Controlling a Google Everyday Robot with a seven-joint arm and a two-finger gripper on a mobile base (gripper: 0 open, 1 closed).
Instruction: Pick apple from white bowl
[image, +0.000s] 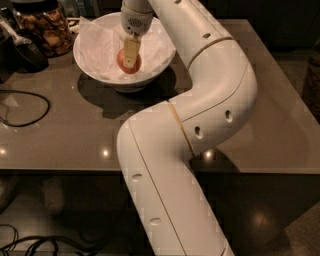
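Nearby, saw a glass jar of brown snacks at the far left corner of the tabletop, with a dark object just beside it and a black cable looped near the left edge. Found the white arm crossing over the right rim of the white bowl. Spotted the tool down inside the bowl, at the apple; could not tell whether it gripped. Noted the apple as small, round and red-orange, with crumpled white paper below it.
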